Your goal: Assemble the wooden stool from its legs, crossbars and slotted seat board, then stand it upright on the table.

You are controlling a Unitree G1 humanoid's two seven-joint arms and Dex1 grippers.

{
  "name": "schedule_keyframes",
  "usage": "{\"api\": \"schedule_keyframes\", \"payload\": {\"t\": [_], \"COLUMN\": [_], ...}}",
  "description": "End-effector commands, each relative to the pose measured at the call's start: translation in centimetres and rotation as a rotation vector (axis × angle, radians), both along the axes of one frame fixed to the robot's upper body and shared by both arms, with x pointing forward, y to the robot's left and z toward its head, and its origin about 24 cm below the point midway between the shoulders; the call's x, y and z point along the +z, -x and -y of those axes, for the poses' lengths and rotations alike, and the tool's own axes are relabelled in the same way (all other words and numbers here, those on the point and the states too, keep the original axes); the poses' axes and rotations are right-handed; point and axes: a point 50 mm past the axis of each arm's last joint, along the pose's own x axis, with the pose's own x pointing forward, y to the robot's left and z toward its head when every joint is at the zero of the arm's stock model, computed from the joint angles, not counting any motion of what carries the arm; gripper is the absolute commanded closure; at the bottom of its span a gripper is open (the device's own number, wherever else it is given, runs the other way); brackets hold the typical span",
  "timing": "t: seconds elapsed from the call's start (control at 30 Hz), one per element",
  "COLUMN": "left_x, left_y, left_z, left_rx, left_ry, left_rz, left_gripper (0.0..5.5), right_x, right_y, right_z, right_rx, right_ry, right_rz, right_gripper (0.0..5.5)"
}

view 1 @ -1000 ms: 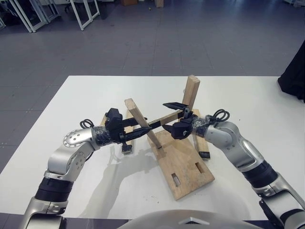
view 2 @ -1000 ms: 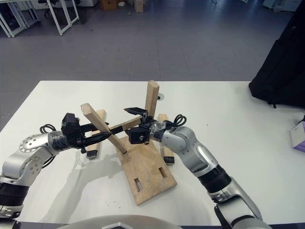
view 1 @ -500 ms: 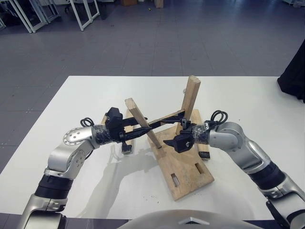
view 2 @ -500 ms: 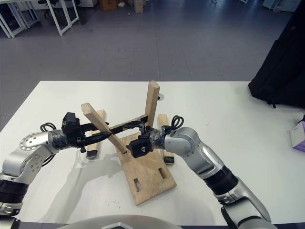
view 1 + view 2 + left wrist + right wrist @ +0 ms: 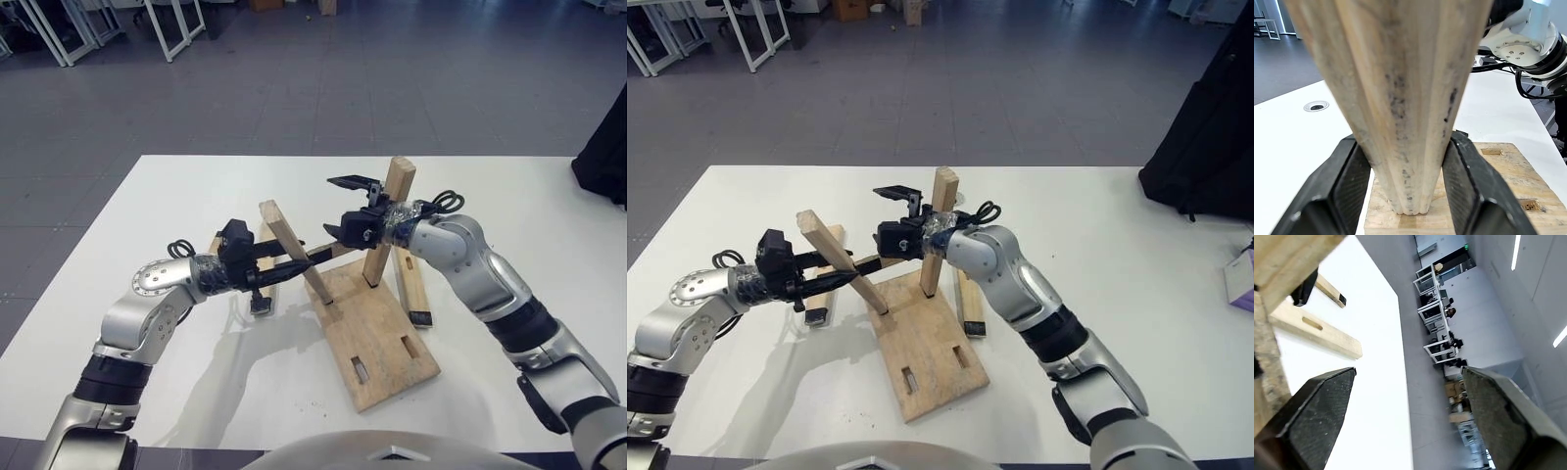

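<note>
The slotted seat board lies flat on the white table. One leg stands upright at its far end. A second leg leans over the board's left edge, and my left gripper is shut on it; in the left wrist view both fingers press its sides. A crossbar runs between the two legs. My right gripper is open, just left of the upright leg's upper half, with nothing between its fingers.
A loose leg with a black tip lies right of the board. Another black-tipped piece lies under my left gripper, and a slotted bar lies on the table nearby. Bare tabletop extends left, right and towards the front.
My right gripper has risen slightly from beside the crossbar to the upright leg's upper half, still open. The left gripper and its leg have stayed in place.
</note>
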Motion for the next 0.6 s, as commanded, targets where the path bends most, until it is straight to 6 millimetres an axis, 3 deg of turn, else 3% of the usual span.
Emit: {"api": "schedule_keyframes", "payload": {"t": [0.03,0.17,0.27,0.3,0.37,0.47,0.53,0.6], "left_x": [-6.3,-6.2,-6.1,-6.1,-5.8,-5.3,-5.6,-5.8], "left_y": [2.9,2.7,2.6,2.6,2.6,2.9,3.4,3.6], "left_z": [-1.6,-1.6,-1.4,-1.4,-1.4,-1.4,-1.4,-1.4], "left_rx": [0.014,0.021,0.017,0.018,0.031,0.016,0.0,-0.005], "left_ry": [-0.264,-0.266,-0.259,-0.252,-0.21,-0.184,-0.234,-0.255], "left_rz": [-0.291,-0.286,-0.281,-0.284,-0.308,-0.341,-0.342,-0.344], "left_gripper": [3.48,3.48,3.48,3.48,3.48,3.48,3.48,3.48], "right_x": [-11.7,-11.2,-8.5,-6.8,-1.4,4.6,7.1,7.5], "right_y": [4.5,3.5,1.9,1.4,0.1,-1.0,-1.8,-2.0], "right_z": [4.5,4.5,3.2,2.6,2.0,3.5,5.3,6.3], "right_rx": [0.017,-0.029,-0.064,-0.075,-0.132,-0.237,-0.326,-0.377], "right_ry": [0.486,0.466,0.299,0.197,-0.099,-0.465,-0.675,-0.787], "right_rz": [-0.466,-0.416,-0.279,-0.229,-0.122,-0.075,-0.101,-0.162], "right_gripper": [1.51,1.51,1.51,1.51,1.51,1.51,1.51,1.51]}}
